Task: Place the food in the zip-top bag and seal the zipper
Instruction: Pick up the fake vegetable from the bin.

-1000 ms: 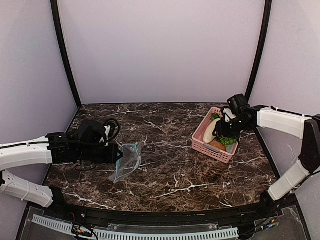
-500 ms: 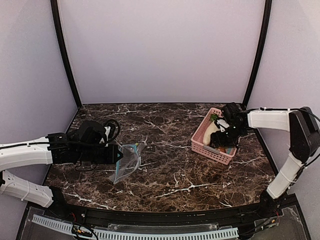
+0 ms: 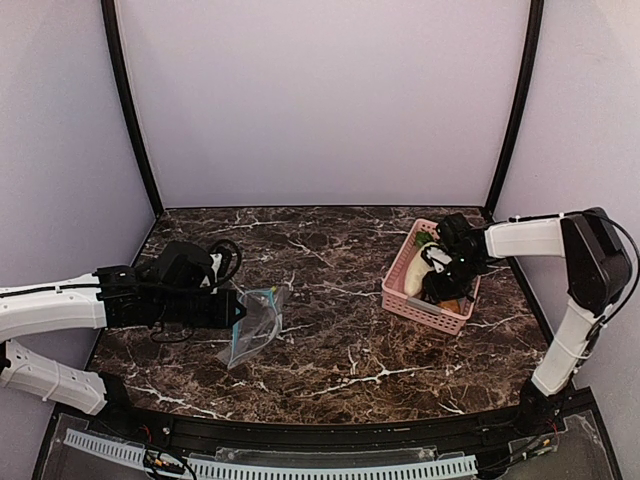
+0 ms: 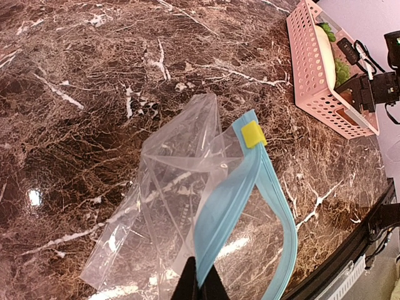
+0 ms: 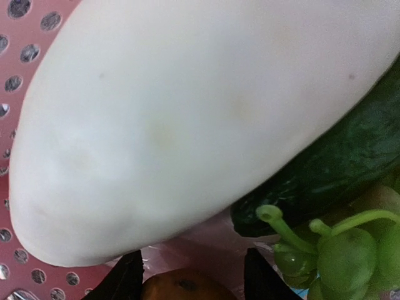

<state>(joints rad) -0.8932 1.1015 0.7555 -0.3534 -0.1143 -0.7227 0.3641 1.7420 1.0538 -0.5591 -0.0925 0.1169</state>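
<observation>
The zip-top bag [image 4: 164,187] lies clear and crinkled on the marble, mouth gaping. My left gripper [image 4: 200,284] is shut on its teal zipper [image 4: 228,200], near the end away from the yellow slider [image 4: 253,133]. In the top view that left gripper [image 3: 238,308] sits at the bag's [image 3: 256,325] left edge. My right gripper [image 5: 192,262] is down in the pink basket [image 3: 400,293]. It is open, its fingers [image 5: 128,281] on either side of the brown-orange lump [image 5: 187,290], with a thin gap on the right. Dark green [image 5: 340,159] and light green [image 5: 340,247] food lies beside it.
A large white toy vegetable [image 5: 169,119] fills most of the right wrist view and lies against the basket's perforated wall [image 5: 19,75]. The basket stands at the table's back right [image 3: 430,305]. A black cable loop [image 3: 225,255] lies behind the left arm.
The right gripper has dropped from above the basket down into it, spreading wider and then narrowing around the lump. The left gripper and bag have not moved.
</observation>
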